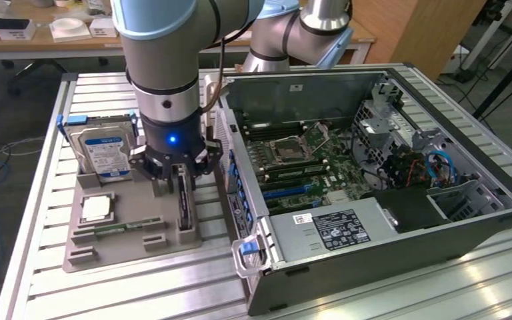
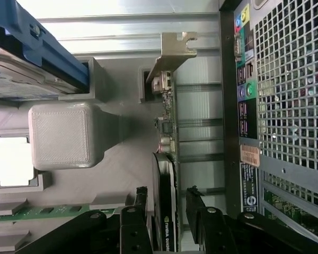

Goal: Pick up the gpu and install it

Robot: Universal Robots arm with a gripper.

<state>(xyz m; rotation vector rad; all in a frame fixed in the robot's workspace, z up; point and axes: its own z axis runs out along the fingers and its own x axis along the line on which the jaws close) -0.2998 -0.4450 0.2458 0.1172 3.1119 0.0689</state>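
Note:
The gpu [image 1: 185, 200] stands on edge in a slot of the grey holder [image 1: 123, 255], close to the computer case. In the wrist view the gpu [image 2: 164, 174] shows its thin edge, with its silver end bracket [image 2: 175, 50] at the far end. My gripper [image 1: 182, 175] has come straight down over the card. In the wrist view my gripper [image 2: 167, 193] is open and straddles the card: one black finger [image 2: 140, 203] stands on each side, a small gap away.
The holder also carries a silver hard drive [image 1: 105, 150] standing upright, a processor chip [image 1: 96, 208] and a green memory stick [image 1: 123, 228]. The open computer case [image 1: 469, 227] lies at the exterior view's right with its motherboard [image 1: 301, 160] exposed. The case's rear panel [image 2: 291, 79] runs close beside the card.

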